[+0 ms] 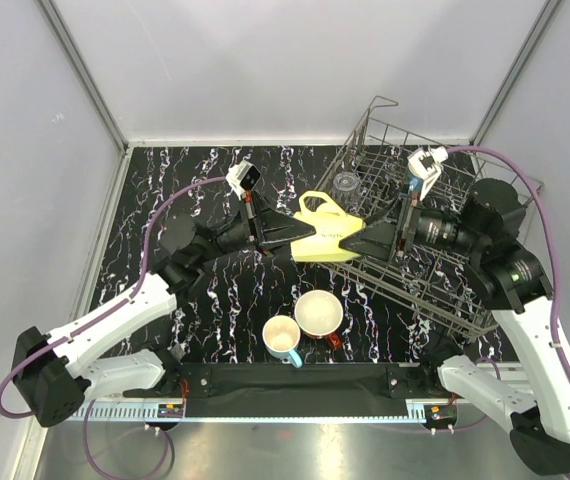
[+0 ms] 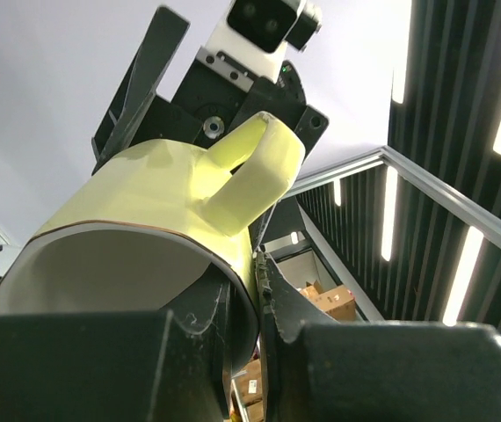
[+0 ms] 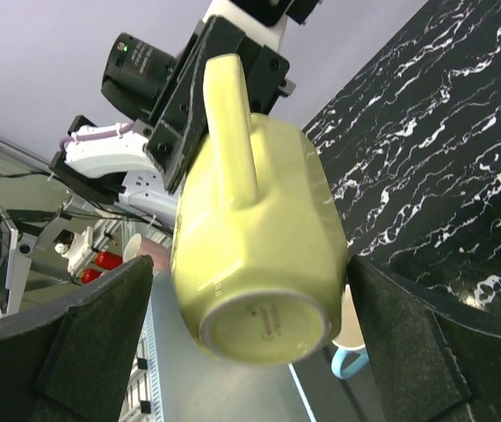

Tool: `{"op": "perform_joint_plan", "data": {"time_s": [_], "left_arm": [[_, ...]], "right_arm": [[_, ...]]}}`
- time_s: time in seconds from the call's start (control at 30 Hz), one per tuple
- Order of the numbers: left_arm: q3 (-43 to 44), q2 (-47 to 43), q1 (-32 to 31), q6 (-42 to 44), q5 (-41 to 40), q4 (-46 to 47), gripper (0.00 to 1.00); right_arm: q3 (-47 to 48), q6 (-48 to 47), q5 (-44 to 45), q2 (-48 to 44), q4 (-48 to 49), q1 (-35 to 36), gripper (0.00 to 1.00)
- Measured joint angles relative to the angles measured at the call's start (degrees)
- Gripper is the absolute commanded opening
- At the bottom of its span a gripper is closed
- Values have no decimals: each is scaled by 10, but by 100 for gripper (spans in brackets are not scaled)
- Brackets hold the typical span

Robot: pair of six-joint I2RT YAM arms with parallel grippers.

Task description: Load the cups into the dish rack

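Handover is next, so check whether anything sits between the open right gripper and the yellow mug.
Nothing visible does. The right gripper stands open with a finger on either side of the yellow mug at its base, while the left gripper holds the mug by its rim.

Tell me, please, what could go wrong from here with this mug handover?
1. The left hand pinches the mug only by its rim, while the right hand stands open around its base; if the left releases first, the mug could drop onto the table.
2. The tumbler stands in the rack close by; swinging the mug in might knock it.
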Motion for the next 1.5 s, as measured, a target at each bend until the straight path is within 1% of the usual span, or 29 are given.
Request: {"op": "perform_joint_plan", "data": {"time_s": [0.27, 0.87, 1.13, 1.27, 1.37, 1.43, 1.5], "left_arm": [[-2, -1, 0, -2, -6, -6, 0], [-2, 10, 0, -9, -11, -28, 0], [-2, 15, 0, -31, -18, -28, 0], [-2, 20, 0, -41, -19, -28, 0], [-2, 21, 0, -44, -19, -29, 0], [-2, 21, 0, -46, -20, -31, 0], [-2, 21, 1, -48, -20, -34, 0]], "right_arm": [[-4, 12, -6, 13, 28, 0, 100], [-33, 16, -10, 23, 34, 1, 100], [-38, 9, -16, 34, 36, 15, 99], [-38, 3, -14, 39, 32, 17, 94], [-38, 3, -13, 44, 31, 18, 87], [-38, 1, -13, 46, 32, 18, 74], [-39, 3, -14, 46, 32, 18, 59]]}}
